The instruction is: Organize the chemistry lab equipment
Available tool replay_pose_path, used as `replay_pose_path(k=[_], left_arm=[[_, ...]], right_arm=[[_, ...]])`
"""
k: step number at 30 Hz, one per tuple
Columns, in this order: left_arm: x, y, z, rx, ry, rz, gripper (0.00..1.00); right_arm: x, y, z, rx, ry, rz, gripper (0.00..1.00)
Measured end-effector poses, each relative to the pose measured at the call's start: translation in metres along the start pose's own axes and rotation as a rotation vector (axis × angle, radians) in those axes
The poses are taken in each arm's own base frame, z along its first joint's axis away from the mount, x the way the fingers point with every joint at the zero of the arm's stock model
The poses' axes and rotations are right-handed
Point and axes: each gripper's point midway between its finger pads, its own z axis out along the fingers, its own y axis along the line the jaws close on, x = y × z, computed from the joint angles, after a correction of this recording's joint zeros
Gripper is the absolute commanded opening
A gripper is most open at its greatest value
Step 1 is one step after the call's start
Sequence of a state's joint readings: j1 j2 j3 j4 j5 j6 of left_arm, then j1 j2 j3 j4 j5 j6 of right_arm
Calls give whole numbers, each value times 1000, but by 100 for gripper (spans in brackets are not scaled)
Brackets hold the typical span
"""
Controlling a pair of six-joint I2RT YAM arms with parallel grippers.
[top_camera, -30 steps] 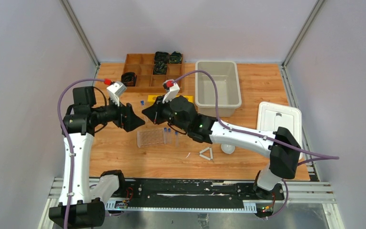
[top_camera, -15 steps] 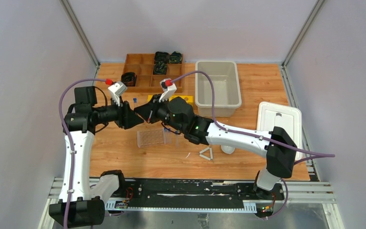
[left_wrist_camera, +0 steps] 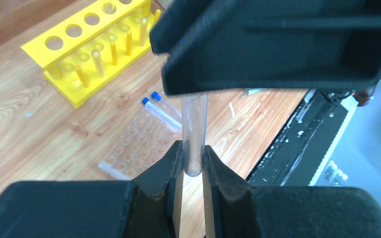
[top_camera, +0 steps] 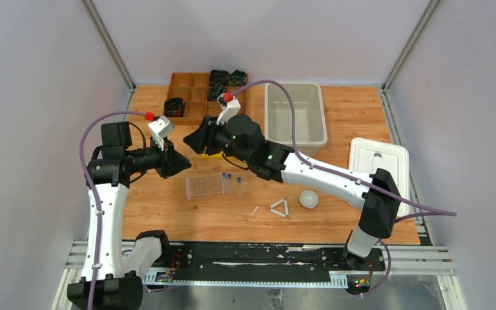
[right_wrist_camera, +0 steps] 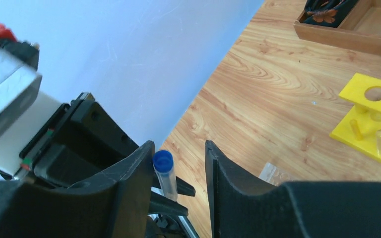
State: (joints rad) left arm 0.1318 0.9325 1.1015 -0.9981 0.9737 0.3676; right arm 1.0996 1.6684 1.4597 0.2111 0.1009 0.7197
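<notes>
Left pincer (left_wrist_camera: 192,159) clamps blue-capped tube (left_wrist_camera: 194,126) — right pincer (right_wrist_camera: 178,154) apparently loose.

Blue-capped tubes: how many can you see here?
4. One tube is pinched in the left gripper; three tubes lie on the table by the clear well plate. The arms may hide others.

We see a wooden table (top_camera: 168,213) with a warm orange grain. Plain pale lilac-grey walls (top_camera: 258,39) close it in behind and on both sides, with slim metal posts (top_camera: 108,42) at its two far corners. Along the table's near edge runs a black rail (top_camera: 258,252) on a metal frame (top_camera: 420,258). The light is even and soft.
</notes>
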Motion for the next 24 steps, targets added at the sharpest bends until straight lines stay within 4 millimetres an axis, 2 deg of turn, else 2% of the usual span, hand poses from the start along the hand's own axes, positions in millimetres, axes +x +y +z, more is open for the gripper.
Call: replay_pose_path(k=[5,7,10,16,18,22,23,24], left_arm=[[0,2,-4,-29,-3,71,13],[0,3,-4,-35,-1,81,13],[1,5,-4,-41,4,89,13],[1,6,-4,-45,6,95,12],[2,6,-4,-46,7,96,12],[2,7,-4,-47,9,95,12],[2,7,-4,-47,9,99,14],[2,7,-4,-46,8,102,24]], right_arm=[[-21,6,2,-19,58,-27,44],[-23,10,3,-34,87,-38,44],[-19,11,4,-46,142,-57,44],[6,5,5,-50,259,-81,42],[10,3,4,-50,281,-80,35],[11,6,3,-64,296,-88,11],[10,8,3,-70,297,-91,6],[10,9,2,-74,297,-93,1]])
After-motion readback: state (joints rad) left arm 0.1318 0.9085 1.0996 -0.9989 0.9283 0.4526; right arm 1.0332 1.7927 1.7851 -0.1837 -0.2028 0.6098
